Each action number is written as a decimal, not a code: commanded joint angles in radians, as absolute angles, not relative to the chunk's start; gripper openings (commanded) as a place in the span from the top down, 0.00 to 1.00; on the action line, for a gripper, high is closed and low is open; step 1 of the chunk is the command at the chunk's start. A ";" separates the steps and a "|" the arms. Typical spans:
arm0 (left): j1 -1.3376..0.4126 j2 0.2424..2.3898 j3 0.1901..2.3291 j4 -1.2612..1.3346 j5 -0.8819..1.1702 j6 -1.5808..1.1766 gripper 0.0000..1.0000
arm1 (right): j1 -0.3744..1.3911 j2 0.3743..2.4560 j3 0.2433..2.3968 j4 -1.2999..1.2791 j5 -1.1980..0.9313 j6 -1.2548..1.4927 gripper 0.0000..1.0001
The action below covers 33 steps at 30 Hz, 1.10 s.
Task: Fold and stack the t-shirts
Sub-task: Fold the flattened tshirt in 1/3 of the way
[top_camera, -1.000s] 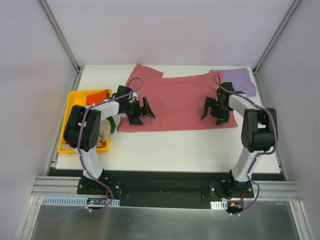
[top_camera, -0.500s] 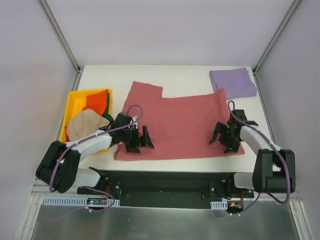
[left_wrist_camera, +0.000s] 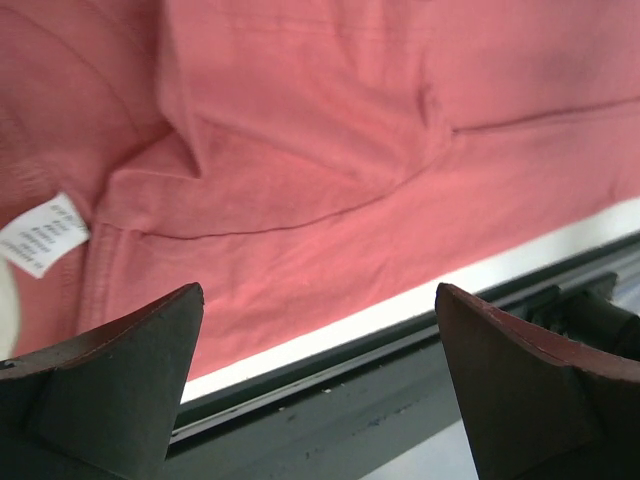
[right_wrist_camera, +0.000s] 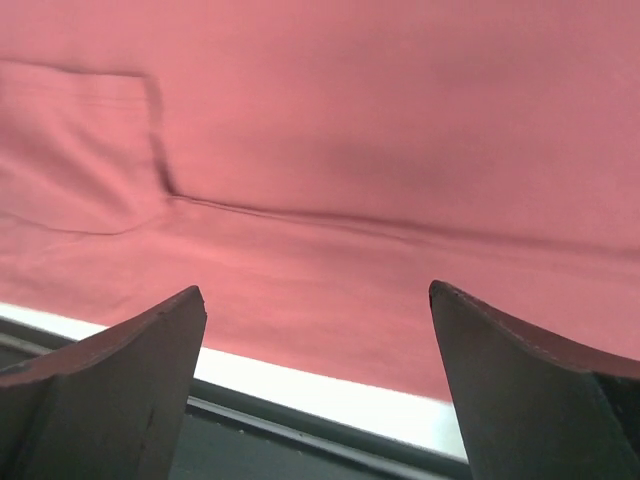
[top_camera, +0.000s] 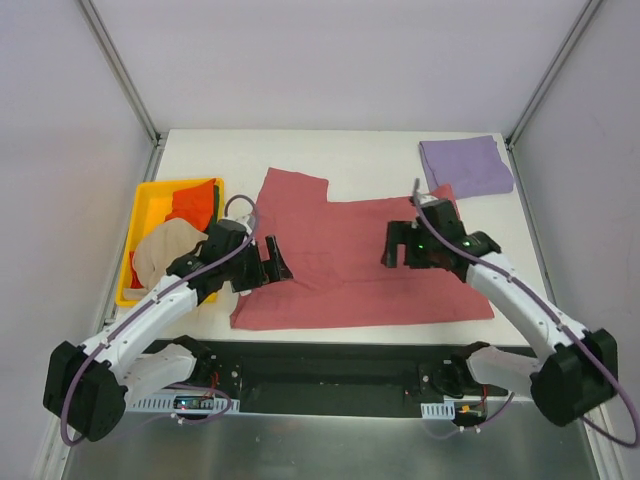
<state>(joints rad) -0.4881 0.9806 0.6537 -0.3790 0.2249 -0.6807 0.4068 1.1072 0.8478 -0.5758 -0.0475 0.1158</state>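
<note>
My left claw (top_camera: 268, 264) and right claw (top_camera: 398, 245) hang wide and empty over the red shirt (top_camera: 350, 275), flat on the table (top_camera: 350, 145); I judge both should pinch the near hem level to avoid a skewed fold.

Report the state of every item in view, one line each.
dusty red t-shirt, spread out flat on the table, not held
lavender t-shirt, folded, at the far right corner
beige t-shirt, bunched in the bin
orange t-shirt, crumpled in the bin
yellow bin, holding loose shirts
left pincer, open, empty, above the red shirt
right pincer, open, empty, above the red shirt
</note>
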 commanded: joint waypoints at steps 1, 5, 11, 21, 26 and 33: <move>-0.463 1.026 0.675 -0.439 0.138 -0.663 0.01 | 0.583 1.303 0.991 -0.387 -0.054 0.041 0.04; -0.457 1.068 0.635 -0.417 0.156 -0.661 0.01 | 0.696 1.565 1.211 -0.385 -0.038 0.057 0.02; -0.446 1.108 0.580 -0.416 0.127 -0.680 0.01 | 0.775 1.886 1.511 -0.514 0.035 0.052 0.09; -0.446 1.134 0.529 -0.416 0.068 -0.699 0.01 | 0.811 2.063 1.605 -0.561 0.068 0.029 0.35; -0.446 1.132 0.514 -0.416 0.060 -0.701 0.01 | 0.813 2.100 1.609 -0.574 0.094 0.041 0.36; -0.446 1.134 0.502 -0.416 0.058 -0.701 0.01 | 0.830 2.114 1.617 -0.574 0.101 0.052 0.60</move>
<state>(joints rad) -0.4561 1.1309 0.5392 -0.3935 0.0998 -0.6975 0.8108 2.1056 1.5803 -0.5472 0.0723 0.0429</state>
